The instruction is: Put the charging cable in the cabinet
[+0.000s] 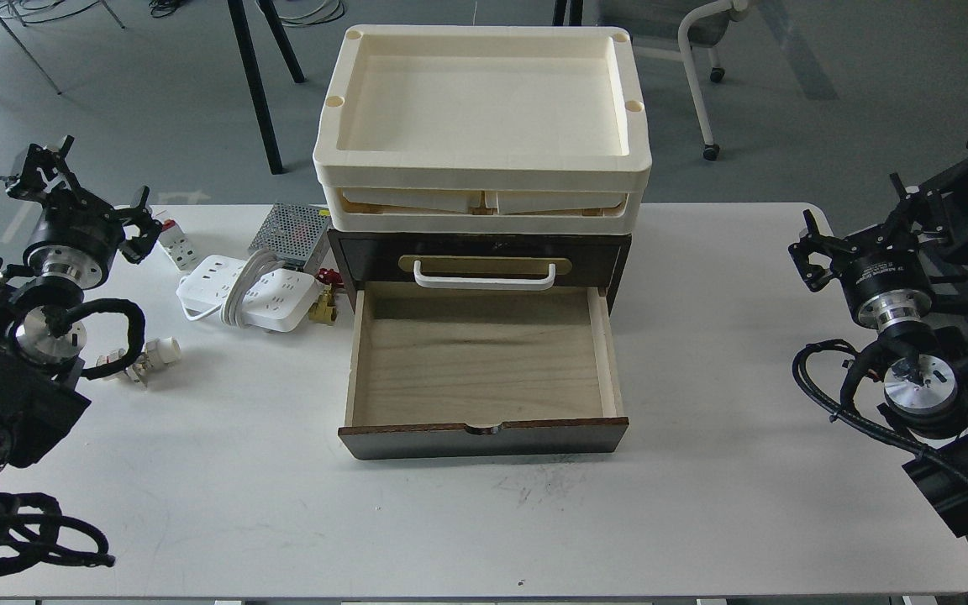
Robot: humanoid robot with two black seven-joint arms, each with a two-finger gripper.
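The charging cable (249,291) lies near the worktop's far left edge, beside the cabinet (481,361) with its drawer open. The left gripper (72,202) is wide and empty; the right gripper (862,231) also seems open. I would grasp the strip across its coiled middle.

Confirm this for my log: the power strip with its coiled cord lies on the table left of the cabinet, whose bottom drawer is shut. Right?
Not quite. The head view shows the cabinet's bottom drawer pulled open and empty. The power strip does lie on the table left of it.
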